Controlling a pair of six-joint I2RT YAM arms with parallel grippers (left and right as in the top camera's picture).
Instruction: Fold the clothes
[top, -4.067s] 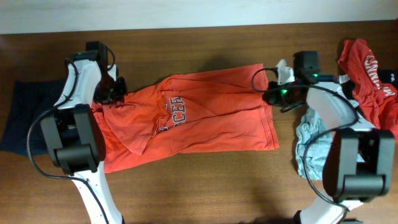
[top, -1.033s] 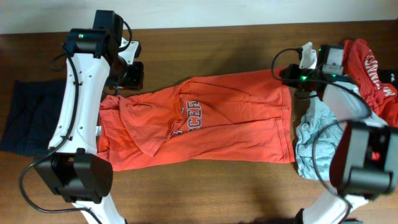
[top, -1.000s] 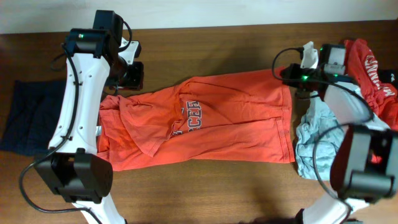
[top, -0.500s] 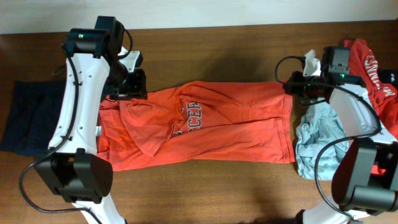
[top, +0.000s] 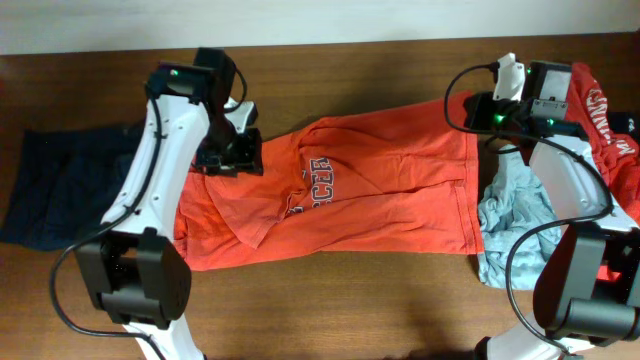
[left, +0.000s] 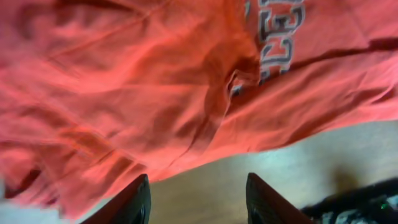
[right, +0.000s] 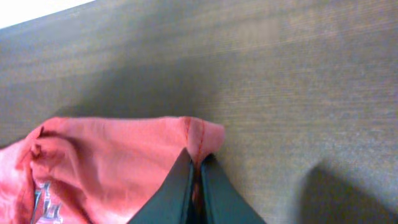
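The orange tee (top: 370, 190) lies spread across the middle of the table (top: 340, 60), running from 9 to 3 o'clock. Its grey-white chest print faces up just left of centre, and loose folds bunch toward its 9 o'clock end.

The right claw (right: 198, 186) is at 2 o'clock, pinched narrow on the tee's far hem corner. In the wrist view, the red seam sits squeezed between the two dark fingers, with bare wood beyond it.

The left claw (left: 196, 202) hovers at 10 o'clock over the tee's far edge, near the sleeve end. Its fingers (left: 134, 199) stand apart with only wood showing between them, so it holds nothing. The tee's cloth fills the view just past the fingertips.

A red tee (top: 600, 120) is heaped at the 3 o'clock edge. A pale garment (top: 510, 215) is crumpled at 4 o'clock, touching the orange tee's hem. A navy garment (top: 50, 190) lies flat at 9 o'clock.
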